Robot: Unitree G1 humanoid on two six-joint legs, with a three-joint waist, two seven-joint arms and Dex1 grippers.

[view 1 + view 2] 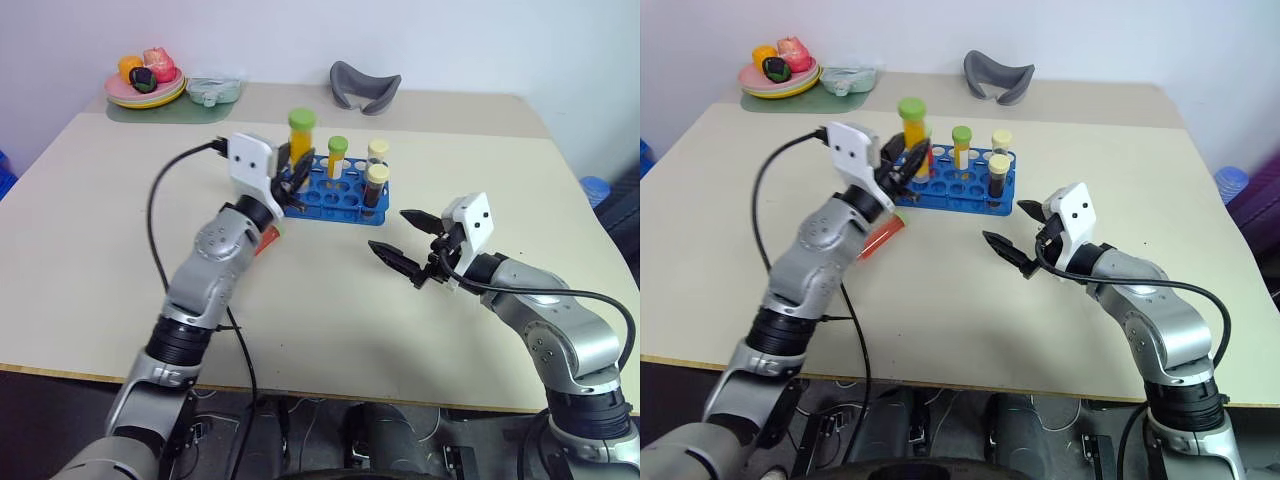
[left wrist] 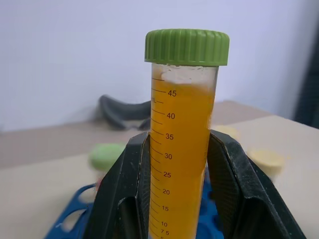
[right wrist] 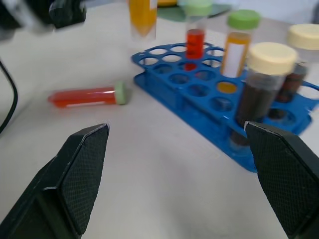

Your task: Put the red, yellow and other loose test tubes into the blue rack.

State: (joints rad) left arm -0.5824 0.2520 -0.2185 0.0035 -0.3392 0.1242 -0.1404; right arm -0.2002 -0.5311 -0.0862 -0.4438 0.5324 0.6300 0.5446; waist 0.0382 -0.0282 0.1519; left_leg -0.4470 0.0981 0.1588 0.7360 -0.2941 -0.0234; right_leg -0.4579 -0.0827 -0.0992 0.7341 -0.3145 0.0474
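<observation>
My left gripper (image 1: 290, 172) is shut on a yellow-orange test tube (image 2: 180, 149) with a green cap and holds it upright just above the left end of the blue rack (image 1: 345, 207). A red test tube (image 3: 87, 96) with a pale green cap lies flat on the table beside the rack, partly under my left arm. Standing in the rack are an orange tube with a green cap (image 1: 337, 155), a red tube (image 3: 195, 40) and two dark brown tubes with cream caps (image 1: 376, 185). My right gripper (image 1: 392, 232) stands open and empty over the table, right of the rack.
At the back left a plate of toy fruit (image 1: 145, 92) stands on a green mat next to a small clear container (image 1: 213, 88). A grey curved object (image 1: 365, 85) lies at the back middle. A black cable (image 1: 155, 215) loops beside my left arm.
</observation>
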